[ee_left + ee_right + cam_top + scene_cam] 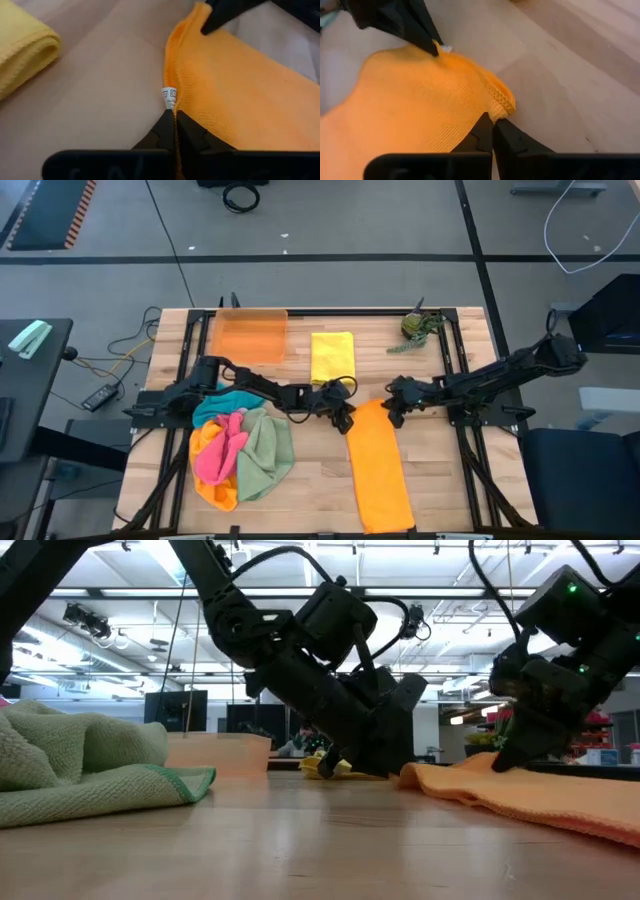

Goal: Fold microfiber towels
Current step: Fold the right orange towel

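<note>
An orange towel (378, 465) lies flat on the worktop (320, 505) as a long strip, its long axis running from the middle of the worktop toward the front edge. The left gripper (174, 116) pinches its far corner by the white tag (169, 96), fingers pressed together on the cloth. The right gripper (493, 121) pinches the other far corner the same way.

A folded yellow towel (332, 356) lies near the back edge, and a heap of towels (242, 455) sits toward the front left corner.

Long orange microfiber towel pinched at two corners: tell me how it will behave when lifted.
The long orange microfiber towel will probably sag between the left gripper and right gripper: its pinched edge already bunches. It looks light and thin. Its looped weave likely resists slipping.
</note>
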### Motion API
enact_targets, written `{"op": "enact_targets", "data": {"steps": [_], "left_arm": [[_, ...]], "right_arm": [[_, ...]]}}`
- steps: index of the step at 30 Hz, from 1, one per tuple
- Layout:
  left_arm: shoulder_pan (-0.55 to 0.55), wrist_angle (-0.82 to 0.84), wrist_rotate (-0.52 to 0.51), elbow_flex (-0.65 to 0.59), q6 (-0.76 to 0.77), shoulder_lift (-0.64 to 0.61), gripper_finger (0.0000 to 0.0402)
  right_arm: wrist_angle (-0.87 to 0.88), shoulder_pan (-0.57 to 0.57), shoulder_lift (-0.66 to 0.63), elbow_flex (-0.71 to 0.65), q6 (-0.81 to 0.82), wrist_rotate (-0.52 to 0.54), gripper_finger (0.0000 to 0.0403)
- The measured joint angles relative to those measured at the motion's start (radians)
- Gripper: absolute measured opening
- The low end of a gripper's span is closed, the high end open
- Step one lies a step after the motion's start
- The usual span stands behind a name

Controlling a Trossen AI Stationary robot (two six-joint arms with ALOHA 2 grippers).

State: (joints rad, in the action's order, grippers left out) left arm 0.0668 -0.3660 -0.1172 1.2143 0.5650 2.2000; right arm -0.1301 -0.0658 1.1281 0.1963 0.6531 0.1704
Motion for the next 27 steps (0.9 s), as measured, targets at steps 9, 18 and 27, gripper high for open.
{"op": "enact_targets", "data": {"steps": [9, 18, 27], "left_arm": [[0.007, 0.109, 0.003, 0.000, -0.107, -0.181, 0.0006], [-0.005, 0.268, -0.012, 0.001, -0.251, -0.437, 0.0006], [0.019, 0.480, -0.022, 0.158, -0.369, -0.532, 0.0006]], "right_arm": [[0.106, 0.000, -0.163, 0.089, -0.186, -0.054, 0.0004], [0.435, 0.000, -0.273, 0.404, -0.541, -0.053, 0.0003], [0.751, -0.016, -0.277, 0.638, -0.779, -0.053, 0.0002]]}}
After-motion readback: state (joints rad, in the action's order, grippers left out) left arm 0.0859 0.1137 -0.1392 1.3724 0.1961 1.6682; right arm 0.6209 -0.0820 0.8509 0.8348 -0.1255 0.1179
